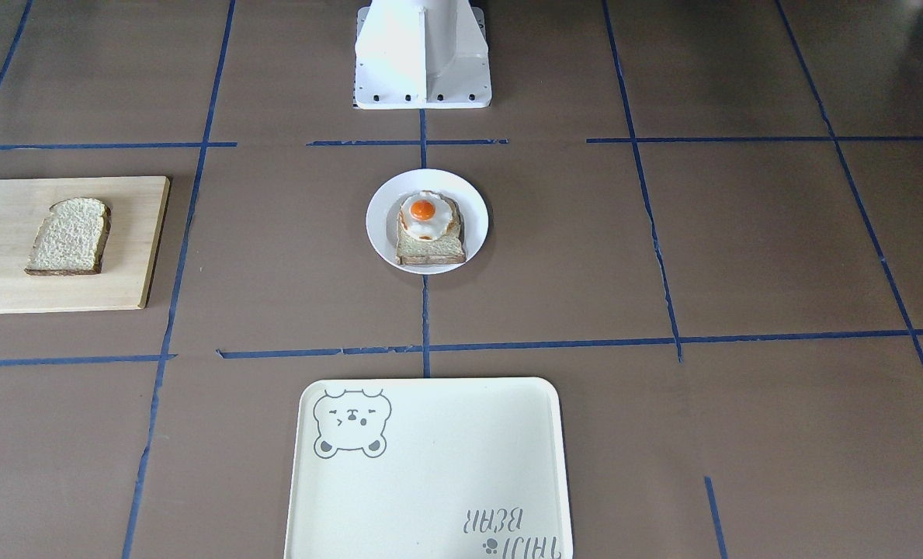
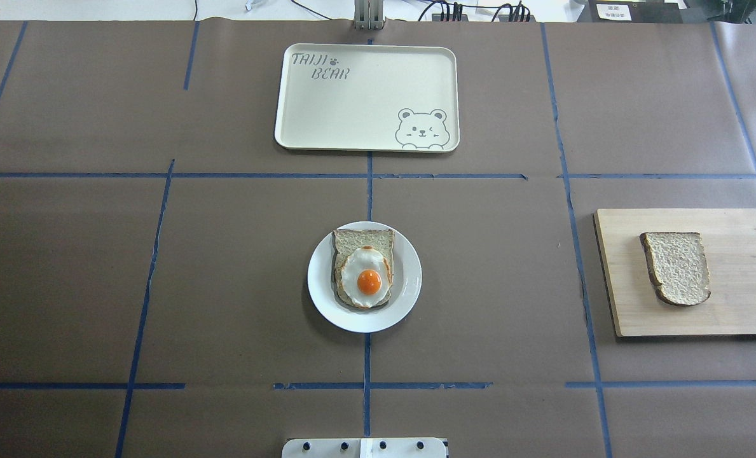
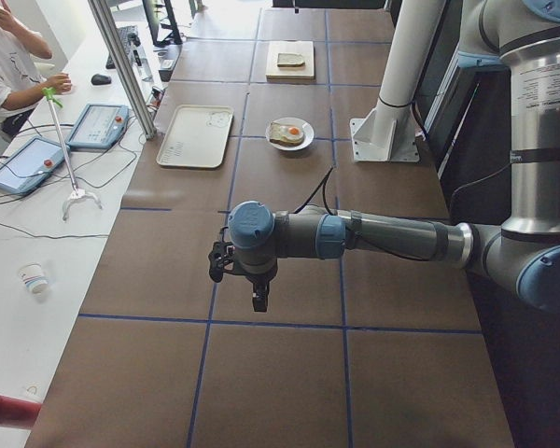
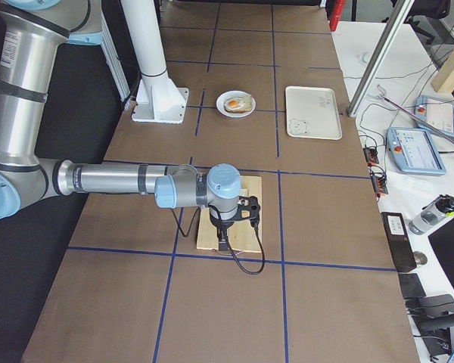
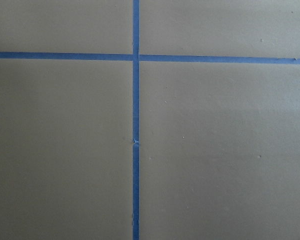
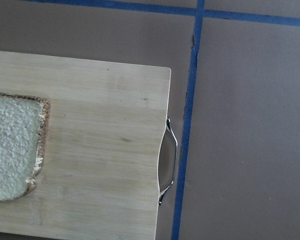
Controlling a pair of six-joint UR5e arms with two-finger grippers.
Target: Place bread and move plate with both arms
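Note:
The plain bread lies flat on a pale wooden board on my right side; it also shows in the front view and the right wrist view. The white plate sits at the table's middle and holds an egg-topped slice. My right gripper hangs over the board's outer end, apart from the bread. My left gripper hangs over bare table far to the left of the plate. Both grippers are open.
A cream bear tray lies beyond the plate, at the table's far side. The white fixed base stands behind the plate. Blue tape lines cross the brown table. A seated person and control pendants are beside the table.

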